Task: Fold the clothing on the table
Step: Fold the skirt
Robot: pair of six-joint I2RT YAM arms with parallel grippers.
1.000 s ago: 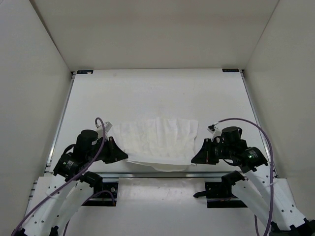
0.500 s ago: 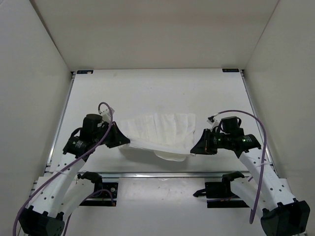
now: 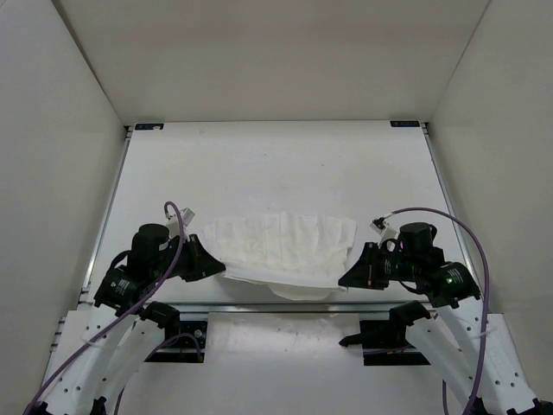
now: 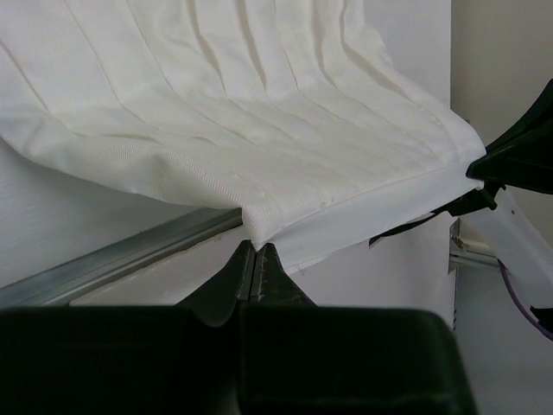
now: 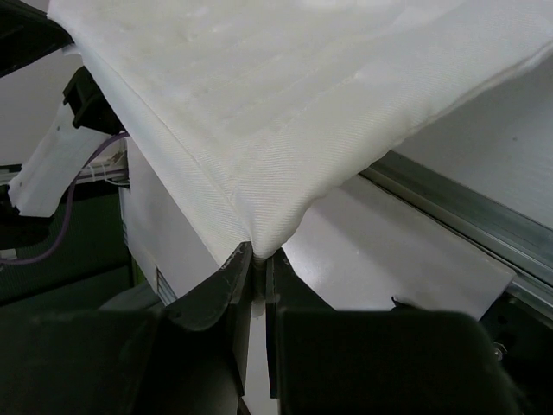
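Note:
The clothing (image 3: 283, 246), a thin white creased fabric, hangs stretched between my two grippers above the near part of the white table (image 3: 276, 164). My left gripper (image 3: 218, 268) is shut on its near left corner, seen pinched between the black fingertips in the left wrist view (image 4: 256, 245). My right gripper (image 3: 343, 281) is shut on the near right corner, which bunches into the jaws in the right wrist view (image 5: 258, 253). The cloth's (image 4: 225, 112) near edge sags in the middle, and its far edge rests on the table. The cloth (image 5: 285, 104) fills the upper part of the right wrist view.
A metal rail (image 3: 285, 306) runs along the table's near edge, just under the hanging cloth, and also shows in the wrist views (image 4: 121, 255) (image 5: 458, 216). Side rails (image 3: 105, 216) and black corner brackets (image 3: 149, 126) bound the table. White walls enclose three sides.
Both grippers have come back toward the near edge and slightly outward since half a second ago, drawing the cloth's near edge with them. Both stay shut on the corners.

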